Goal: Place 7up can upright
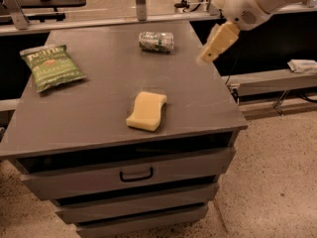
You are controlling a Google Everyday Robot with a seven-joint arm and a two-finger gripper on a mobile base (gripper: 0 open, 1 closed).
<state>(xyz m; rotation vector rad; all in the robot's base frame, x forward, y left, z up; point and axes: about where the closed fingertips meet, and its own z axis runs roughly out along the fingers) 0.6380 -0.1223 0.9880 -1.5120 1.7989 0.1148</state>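
The arm slants down from the upper right, its gripper (214, 46) above the bench's (99, 118) right edge, spread open, while the 7up can (156, 41) lies sideways near the bench's far edge.

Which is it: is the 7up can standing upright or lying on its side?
Lying on its side: the 7up can shows its long side horizontal on the cabinet top. The gripper hovers to its right, apart.
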